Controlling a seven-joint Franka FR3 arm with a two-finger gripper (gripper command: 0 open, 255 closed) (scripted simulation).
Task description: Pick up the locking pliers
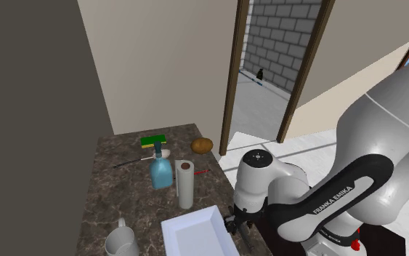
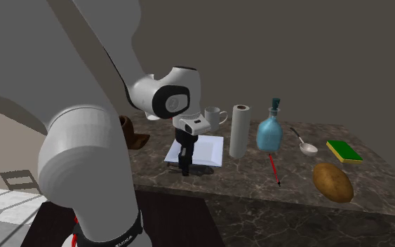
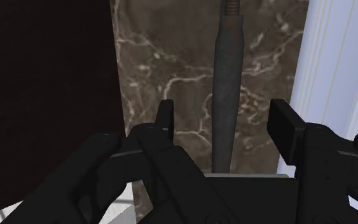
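1. I see the arm [image 2: 83, 140] rise from its stand, fold over at the elbow and turn its wrist straight down. This puts the gripper [image 2: 184, 167] low over the dark marbled counter [image 2: 245, 179], at the white tray's [image 2: 210, 149] edge on the stand's side.
2. On the wrist view the gripper's fingers [image 3: 284, 124] stand wide apart. The locking pliers [image 3: 227, 95] lie between them on the counter, a long dark grey handle with a threaded screw at its far end. Neither finger touches the handle, so nothing is held.
3. The pliers lie just beside the tray and parallel to its rim, on the strip of counter between the tray and the counter's edge.
4. Going left to right across the second exterior view, a brown object [image 2: 129, 132] that I cannot identify sits to the tray's left, partly behind the arm.
5. The tray lies flat, showing a bare white floor.
6. A white mug [image 2: 213, 116] stands upright just behind the tray. I cannot see into it.
7. A paper towel roll [image 2: 238, 131] stands upright just right of the tray.
8. A blue bottle [image 2: 269, 135] with a darker cap stands further right of the tray, close beside the roll.
9. Further from the tray still are a thin red stick [image 2: 274, 170], a spoon [image 2: 306, 147], a green sponge [image 2: 344, 151] and a potato [image 2: 332, 182].
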